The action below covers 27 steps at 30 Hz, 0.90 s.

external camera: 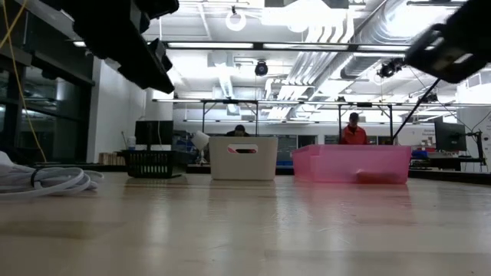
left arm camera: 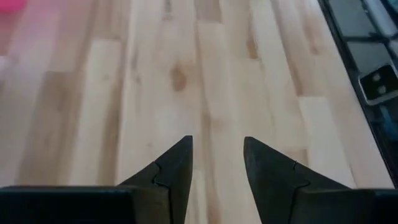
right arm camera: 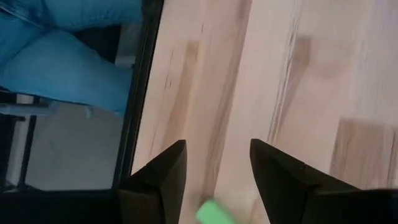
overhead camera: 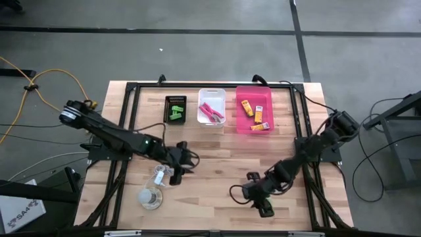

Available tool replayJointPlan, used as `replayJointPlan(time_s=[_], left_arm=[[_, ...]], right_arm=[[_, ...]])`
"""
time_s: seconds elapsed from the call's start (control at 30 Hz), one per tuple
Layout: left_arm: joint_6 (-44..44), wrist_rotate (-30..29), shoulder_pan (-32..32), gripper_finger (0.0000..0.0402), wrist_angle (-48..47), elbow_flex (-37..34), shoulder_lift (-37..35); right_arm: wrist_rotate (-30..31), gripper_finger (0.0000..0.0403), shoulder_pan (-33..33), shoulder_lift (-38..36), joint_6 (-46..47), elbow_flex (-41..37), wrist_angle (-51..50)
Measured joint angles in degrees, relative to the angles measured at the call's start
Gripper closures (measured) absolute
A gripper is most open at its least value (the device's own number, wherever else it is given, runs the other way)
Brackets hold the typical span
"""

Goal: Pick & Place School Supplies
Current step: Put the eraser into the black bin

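With most supplies already sorted into the bins at upper centre, the right gripper [overhead camera: 263, 205] at lower right, jaws parted and empty, should drop squarely over the green piece [right arm camera: 214, 213] (left gripper [overhead camera: 179, 172] open, moving).

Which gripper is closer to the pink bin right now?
Right. The right gripper sits at the table's near edge, roughly in line with the pink bin; the left gripper is farther off to the side.

Left end effector [overhead camera: 179, 164] fingers parted, right end effector [overhead camera: 258, 197] likewise, both well above the table
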Motion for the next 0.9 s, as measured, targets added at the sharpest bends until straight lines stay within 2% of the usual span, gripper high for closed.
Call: replayJointPlan(time_s=[0.23,0.4,0.77,0.9], left_arm=[[0.0,0.1,-2.8,0.0262,9.1,0.0,6.3],[-0.1,0.2,-3.2,0.0262,12.0,0.0,9.7],[-5.2,0.2,-2.8,0.0262,18.0,0.0,12.1],[-5.4,0.1,-2.8,0.0262,20.5,0.0,12.2]], right_arm=[[0.2,0.0237,4.6,-0.2,4.1,0.0,-6.6],[0.5,0.0237,7.6,-0.2,2.7,0.0,-11.5],[10.2,0.0237,12.7,-0.1,-17.5,0.0,-14.2],[11.3,0.0237,13.4,-0.1,-22.1,-1.0,-14.5]])
